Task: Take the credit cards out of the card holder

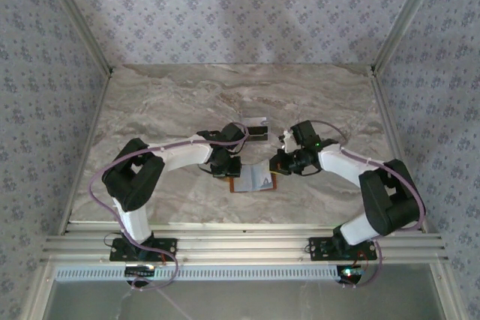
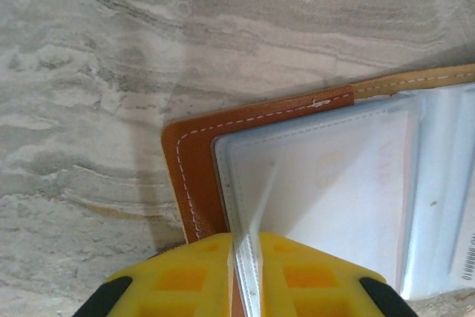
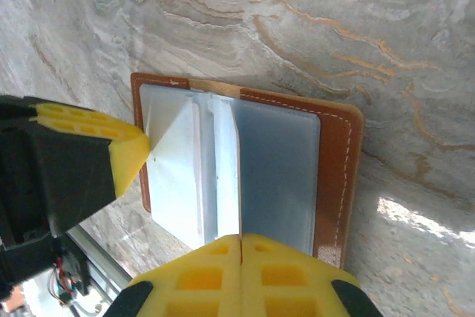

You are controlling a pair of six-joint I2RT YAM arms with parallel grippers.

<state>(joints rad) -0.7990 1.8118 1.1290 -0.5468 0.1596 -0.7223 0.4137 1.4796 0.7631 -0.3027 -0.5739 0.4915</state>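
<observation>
The card holder (image 1: pixel 253 178) lies open on the table, tan-brown leather (image 2: pixel 194 159) with clear plastic sleeves (image 2: pixel 326 183) inside. My left gripper (image 2: pixel 249 276) is part open around the edge of one sleeve at the holder's left side (image 1: pixel 227 167). At the opposite side, my right gripper (image 3: pixel 241 250) is shut on a thin sleeve page (image 3: pixel 239 168) that stands on edge above the leather (image 3: pixel 338 161). The left gripper's yellow finger (image 3: pixel 119 146) touches the far sleeve. Behind the holder a clear box with black slots and a pale card in it rests on the table.
The marble table (image 1: pixel 165 103) is bounded by patterned walls on three sides and an aluminium rail (image 1: pixel 240 245) at the near edge. Both arm bases sit on that rail.
</observation>
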